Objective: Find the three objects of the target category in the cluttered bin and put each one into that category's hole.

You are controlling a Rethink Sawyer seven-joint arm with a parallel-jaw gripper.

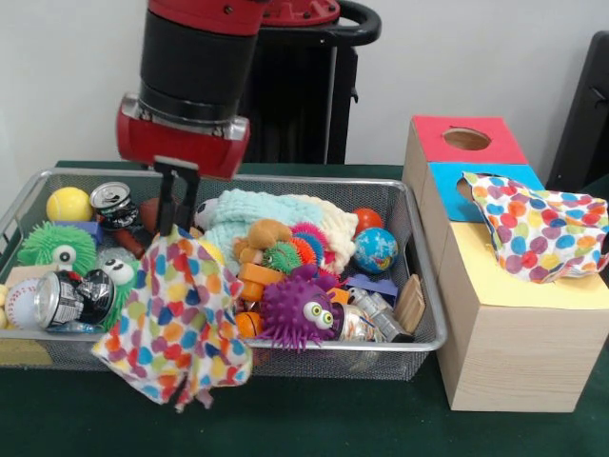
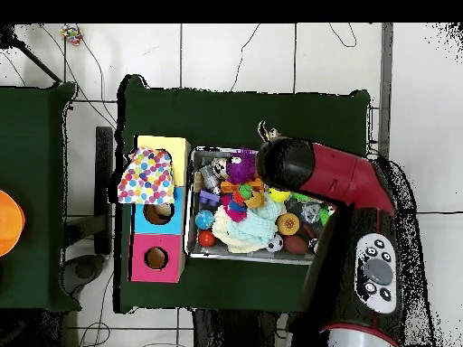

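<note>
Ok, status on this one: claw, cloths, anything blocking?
Claw shut on polka-dot cloth, lifted above wire bin. Second polka-dot cloth draped over yellow box, covering its hole. Nothing blocking.

From above we see the red and black arm [image 2: 348, 194] reaching up from the bottom right of the frame, its end covering the upper right part of the wire bin [image 2: 191, 203], which sits mid-frame on the dark green table [image 2: 244, 113] packed with toys, a purple spiky one [image 2: 240, 166] near its top edge. Just left of the bin stand three boxes in a column, yellow [image 2: 165, 143] at top, blue [image 2: 159, 215] in the middle, red [image 2: 155, 257] below. A polka-dot cloth [image 2: 146, 178] lies across the yellow box and onto the blue one, whose round cutout shows just under the cloth's edge.
</note>
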